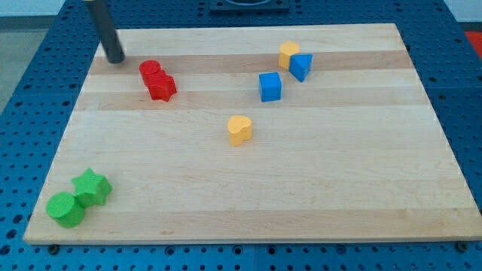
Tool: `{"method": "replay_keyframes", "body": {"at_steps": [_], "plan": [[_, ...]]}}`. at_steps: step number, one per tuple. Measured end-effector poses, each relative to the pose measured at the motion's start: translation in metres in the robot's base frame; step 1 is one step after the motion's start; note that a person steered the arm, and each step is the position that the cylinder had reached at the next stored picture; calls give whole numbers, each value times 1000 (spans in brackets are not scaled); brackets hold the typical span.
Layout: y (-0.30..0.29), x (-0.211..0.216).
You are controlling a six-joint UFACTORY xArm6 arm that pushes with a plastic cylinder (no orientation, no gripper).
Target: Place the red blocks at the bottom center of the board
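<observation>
Two red blocks touch each other at the board's upper left: a red cylinder (pixel 151 71) and, just below and to its right, a red star-shaped block (pixel 161 87). My tip (pixel 115 59) rests on the board to the left of the red cylinder, a short gap away and slightly higher in the view. The dark rod rises from it to the view's top edge.
A blue cube (pixel 270 86) and a blue block (pixel 301 66) touching a yellow block (pixel 288 53) sit at upper centre-right. A yellow heart-shaped block (pixel 239 129) lies mid-board. A green star (pixel 92 186) and green cylinder (pixel 65 209) sit at the bottom left. The wooden board (pixel 339 188) lies on a blue pegboard.
</observation>
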State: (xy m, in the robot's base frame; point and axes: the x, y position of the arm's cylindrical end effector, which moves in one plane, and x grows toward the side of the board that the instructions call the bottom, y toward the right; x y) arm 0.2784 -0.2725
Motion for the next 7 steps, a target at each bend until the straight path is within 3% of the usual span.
{"method": "replay_keyframes", "body": {"at_steps": [1,3,5,6,7], "plan": [[16,19],[124,87],[125,129],[85,118],[43,63]]}}
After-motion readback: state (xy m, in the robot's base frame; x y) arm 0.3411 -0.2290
